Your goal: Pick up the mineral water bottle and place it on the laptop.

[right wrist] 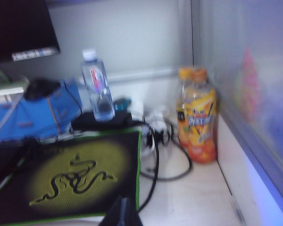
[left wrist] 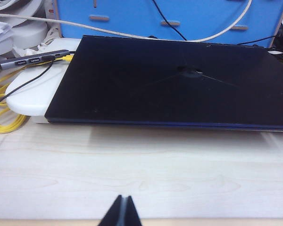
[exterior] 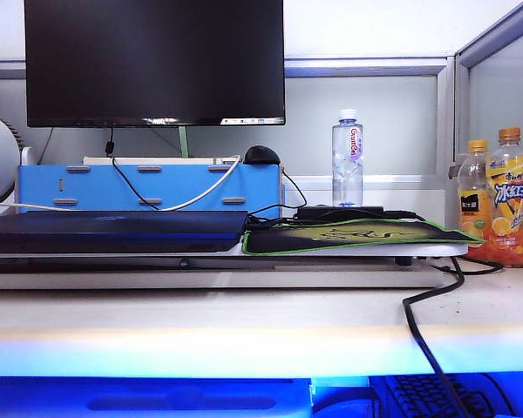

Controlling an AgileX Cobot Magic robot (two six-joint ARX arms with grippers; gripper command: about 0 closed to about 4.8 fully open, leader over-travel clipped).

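Both grippers, left (left wrist: 122,210) and right (right wrist: 122,212), are seen pressed together and empty, while the bottle (exterior: 347,158), upright at far right beyond the laptop (exterior: 113,232), is judged light, slippery, best gripped mid-body.

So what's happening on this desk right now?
Nothing is being held yet. The mineral water bottle stands upright at the back, behind the mouse pad. The laptop lies closed with its lid bare. The right hand is shut and high over the mouse pad's near edge, facing the bottle. The left hand is shut too, over bare desk before the laptop.
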